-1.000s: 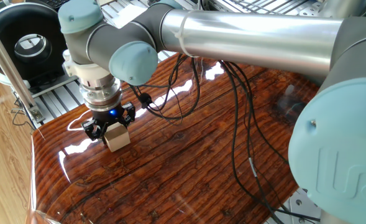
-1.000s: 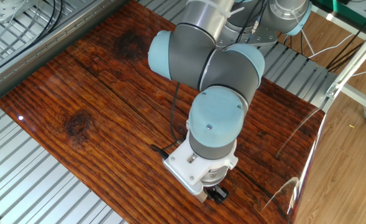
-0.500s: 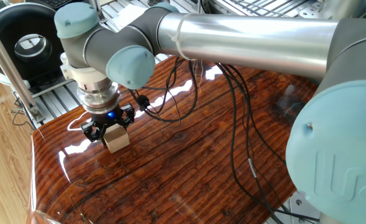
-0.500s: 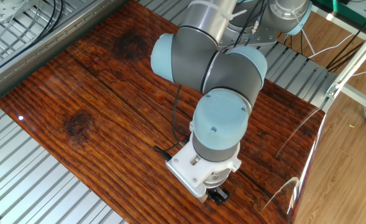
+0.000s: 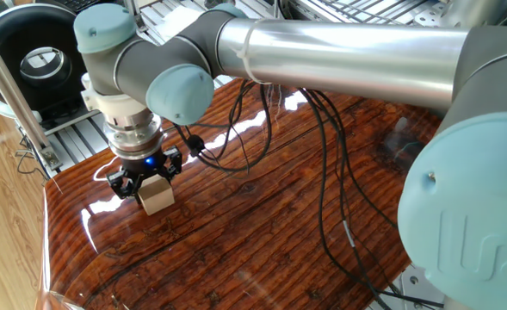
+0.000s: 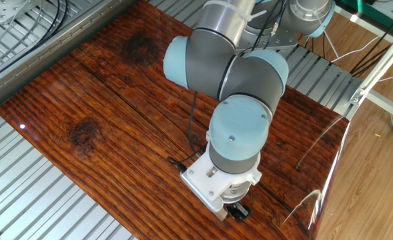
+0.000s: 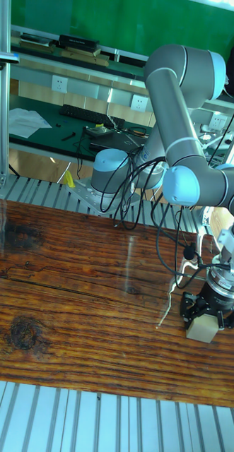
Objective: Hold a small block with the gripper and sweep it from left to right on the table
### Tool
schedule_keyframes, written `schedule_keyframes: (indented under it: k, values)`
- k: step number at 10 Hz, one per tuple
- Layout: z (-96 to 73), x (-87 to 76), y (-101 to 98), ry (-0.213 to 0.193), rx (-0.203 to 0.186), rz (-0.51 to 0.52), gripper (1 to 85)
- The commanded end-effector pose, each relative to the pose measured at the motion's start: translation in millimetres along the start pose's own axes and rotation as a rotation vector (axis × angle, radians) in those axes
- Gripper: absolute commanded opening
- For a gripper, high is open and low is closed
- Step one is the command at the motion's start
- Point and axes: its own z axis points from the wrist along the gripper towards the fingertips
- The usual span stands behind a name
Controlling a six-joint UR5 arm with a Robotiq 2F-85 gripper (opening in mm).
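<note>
Black pincer (image 5: 145,178) points straight down in the left part of one fixed view, its prongs pinching the small block (image 5: 155,196), which rests on the glossy desk (image 5: 262,215) near its left edge. In the tall fixed view the block (image 7: 201,328) sits at lower right. The other fixed view hides it behind the wrist.

Bare table (image 7: 74,311) lies open beside the small block (image 7: 201,330); black cables (image 5: 330,172) dangle above.
</note>
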Motion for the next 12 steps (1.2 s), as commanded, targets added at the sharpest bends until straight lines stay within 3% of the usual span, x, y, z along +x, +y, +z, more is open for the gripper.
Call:
schedule_keyframes:
  k: [1,2,4,5,7,9,10,11,12]
  values:
    - [-4.7,3.1,15.8,0.005,-0.010,0.035,1.0]
    - [-10.6,7.3,30.0,0.016,-0.042,0.055,1.0]
    - [-11.4,13.4,32.8,0.028,-0.084,0.058,1.0]
    - [0.8,10.7,31.3,-0.001,-0.039,0.058,1.0]
    - [10.3,6.6,37.1,-0.020,-0.032,0.069,1.0]
    - [-13.0,12.7,52.9,0.014,-0.028,0.096,1.0]
    - [-23.6,15.7,64.7,0.023,-0.077,0.102,1.0]
    - [-30.7,20.3,61.6,0.043,-0.118,0.100,1.0]
    - [-29.2,22.8,52.4,0.044,-0.089,0.088,1.0]
